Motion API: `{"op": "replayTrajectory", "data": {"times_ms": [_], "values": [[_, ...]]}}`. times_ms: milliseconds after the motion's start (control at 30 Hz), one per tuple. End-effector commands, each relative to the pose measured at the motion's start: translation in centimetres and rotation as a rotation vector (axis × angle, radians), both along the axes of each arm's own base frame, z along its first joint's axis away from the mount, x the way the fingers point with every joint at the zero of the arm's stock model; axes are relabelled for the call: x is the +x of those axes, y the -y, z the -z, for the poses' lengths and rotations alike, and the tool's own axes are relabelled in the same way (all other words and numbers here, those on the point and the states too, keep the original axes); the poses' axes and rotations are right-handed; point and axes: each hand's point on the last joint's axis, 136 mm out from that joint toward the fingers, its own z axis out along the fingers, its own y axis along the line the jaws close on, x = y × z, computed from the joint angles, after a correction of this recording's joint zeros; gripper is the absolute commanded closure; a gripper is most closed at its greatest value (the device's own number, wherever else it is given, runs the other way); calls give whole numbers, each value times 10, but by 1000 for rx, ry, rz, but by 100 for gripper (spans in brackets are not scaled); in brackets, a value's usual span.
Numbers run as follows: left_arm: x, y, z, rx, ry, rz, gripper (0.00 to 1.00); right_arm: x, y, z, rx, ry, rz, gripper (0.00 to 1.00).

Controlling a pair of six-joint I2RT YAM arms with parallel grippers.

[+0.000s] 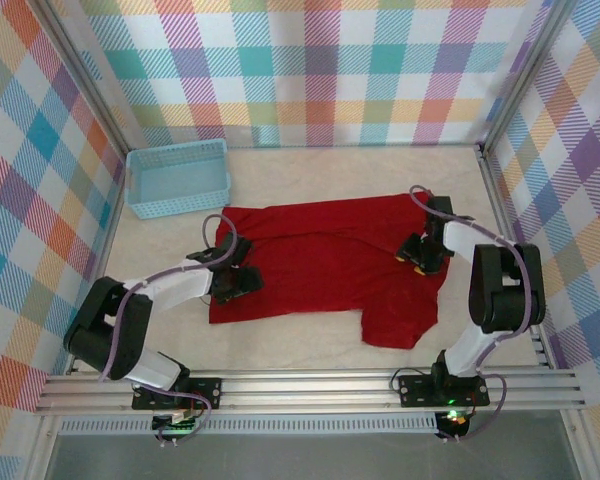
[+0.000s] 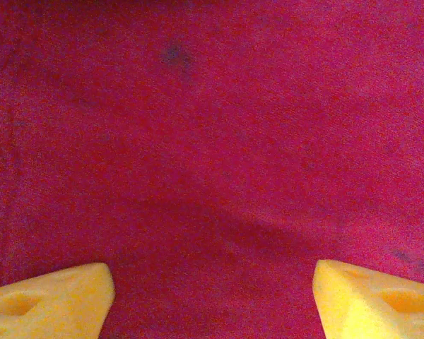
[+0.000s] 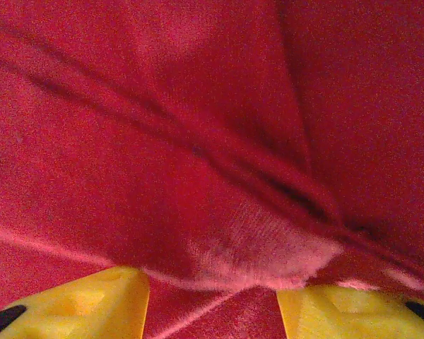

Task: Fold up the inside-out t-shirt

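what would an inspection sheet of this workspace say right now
surface: pale table, flat.
job's things: red t-shirt spread mid-table, one flap jutting toward the near edge on the right.
clutter: light-blue basket, empty, at the far left by the shirt's corner.
grippers: left claw open over flat cloth; right claw fingers apart with a bunched fold between them, grip unclear.
cables: purple cables looped along both arms, lying over the shirt's edges.
surroundings: plaid walls on three sides; aluminium rail along the near edge.
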Motion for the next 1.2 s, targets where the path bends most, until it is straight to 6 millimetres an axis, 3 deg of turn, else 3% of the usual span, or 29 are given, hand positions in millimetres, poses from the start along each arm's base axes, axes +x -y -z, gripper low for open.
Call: {"op": "replayTrajectory", "data": {"times_ms": [0,200,333,500,567,700,967,1167], "values": [[16,10,9,-30,22,-15,24,20,25,14,-12,10,106,48],[47,30,7,-51,33,2,24,60,38,6,-18,30,136,48],[54,32,-11,-36,55,26,23,65,40,-18,-40,76,116,46],[18,4,-50,94,93,35,22,28,26,-56,-58,151,45,44],[-1,-9,-53,116,91,25,22,7,22,-64,-62,166,22,43],[-28,-27,-42,128,67,0,24,-36,15,-61,-57,137,-9,42],[-25,-23,-9,100,15,-12,35,-81,16,-51,-71,116,62,43],[-19,-21,10,112,-8,-13,49,-99,28,-46,-134,99,133,39]]}}
